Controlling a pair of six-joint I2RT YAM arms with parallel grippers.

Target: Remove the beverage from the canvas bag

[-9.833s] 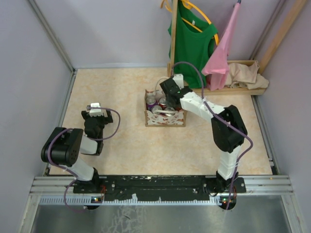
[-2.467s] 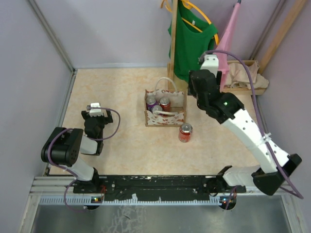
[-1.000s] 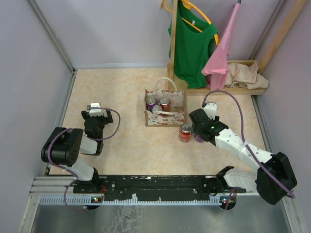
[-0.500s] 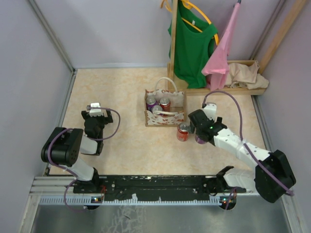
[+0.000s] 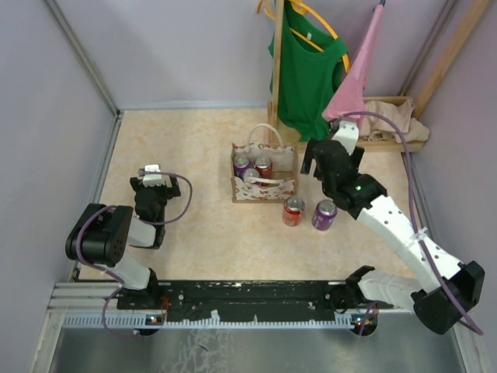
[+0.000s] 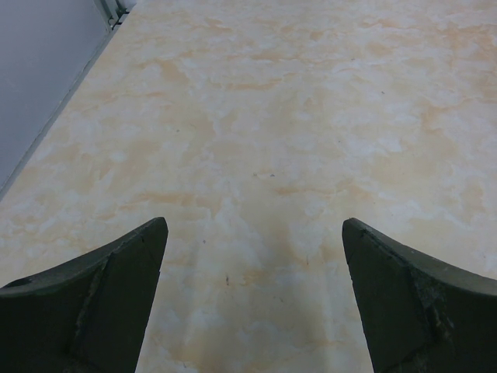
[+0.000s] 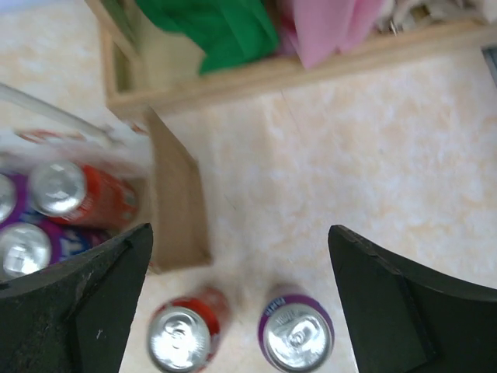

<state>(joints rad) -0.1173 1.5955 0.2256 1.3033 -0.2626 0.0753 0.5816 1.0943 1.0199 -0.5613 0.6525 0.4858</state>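
Purple can, red can sit near bag; open, empty right claw could topple either reaching in.

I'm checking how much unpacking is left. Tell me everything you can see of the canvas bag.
The canvas bag is a small boxy cream tote with red print and two white loop handles. It stands upright and open on the table, holding three cans, red and purple. Nothing else touches it; two more cans stand apart by its near right corner.
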